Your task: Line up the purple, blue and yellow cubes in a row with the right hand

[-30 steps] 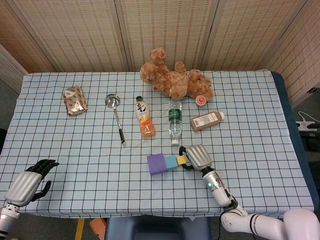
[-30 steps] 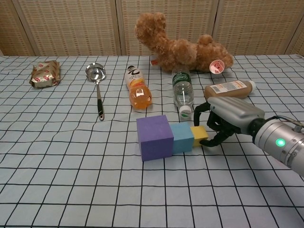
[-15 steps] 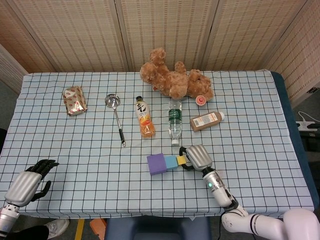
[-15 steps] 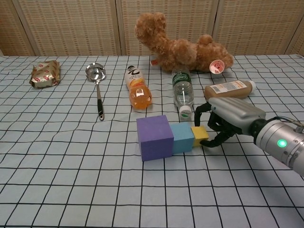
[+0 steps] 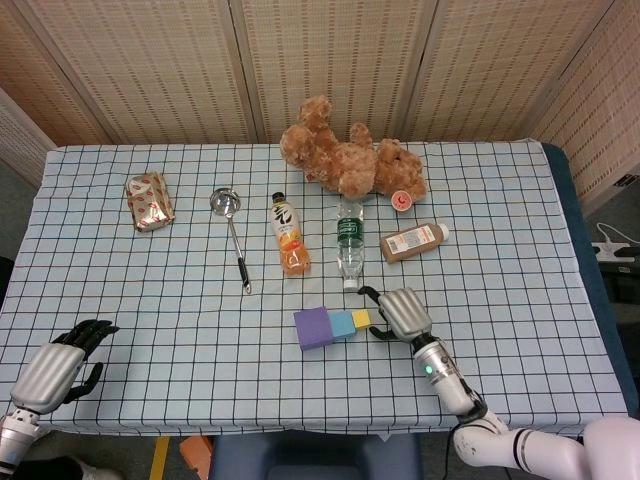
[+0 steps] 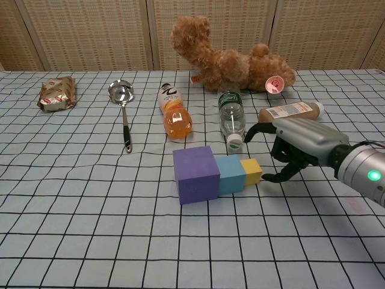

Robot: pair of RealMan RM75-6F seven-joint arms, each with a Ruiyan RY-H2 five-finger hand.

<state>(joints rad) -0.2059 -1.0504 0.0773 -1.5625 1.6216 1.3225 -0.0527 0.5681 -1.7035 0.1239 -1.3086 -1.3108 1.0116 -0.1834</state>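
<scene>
Fingers spread and holding nothing, the right hand [image 6: 287,152] hovers just right of the yellow cube [image 6: 252,171], apart from it. That cube touches the blue cube [image 6: 231,174], which touches the purple cube [image 6: 195,174], the three forming a row on the checked cloth [image 6: 90,229], largest to smallest. Judging by that, the lining-up looks done, with only the hand's retreat left. Behind lie a water bottle [image 6: 231,117], juice bottle [image 6: 174,114] and teddy bear [image 6: 222,59]. The left hand [image 5: 60,366] rests empty, fingers loosely curled, at the near left edge.
</scene>
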